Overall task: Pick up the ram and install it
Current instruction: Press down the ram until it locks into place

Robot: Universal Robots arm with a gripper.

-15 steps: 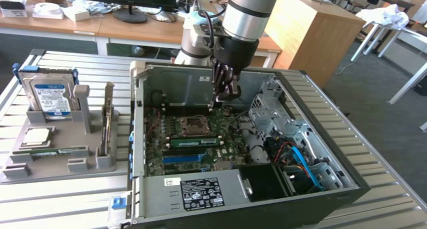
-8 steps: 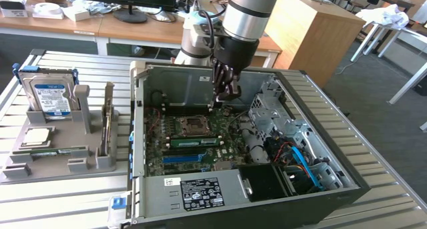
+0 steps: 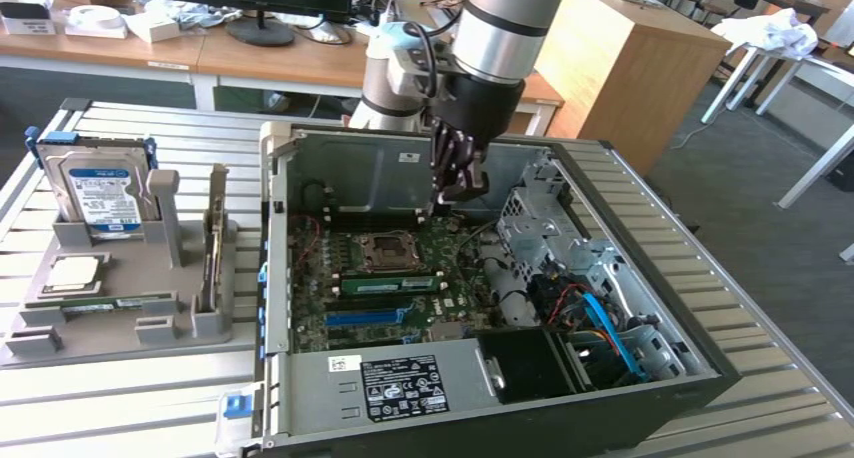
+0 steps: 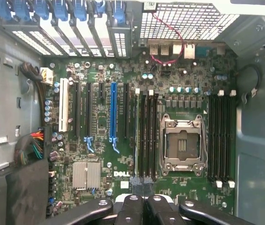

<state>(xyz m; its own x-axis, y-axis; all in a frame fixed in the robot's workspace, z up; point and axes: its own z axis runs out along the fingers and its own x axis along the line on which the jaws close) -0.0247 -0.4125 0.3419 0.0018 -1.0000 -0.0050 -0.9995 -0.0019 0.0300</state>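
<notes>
Jaws: pressed together, pinching nothing that could be seen.
Gripper (image 3: 461, 190) (image 4: 143, 199): hung over the motherboard (image 4: 99, 154), apart from the ram.
Ram (image 3: 387, 282): stood in a slot beside the CPU socket (image 3: 392, 246).
Step, as judged: seating. Press straight down, centred on the stick's top edge, square to the slot.

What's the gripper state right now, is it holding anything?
Gripper: closed, hovering inside the open computer case above the motherboard; the ram is not between its fingertips.
</notes>
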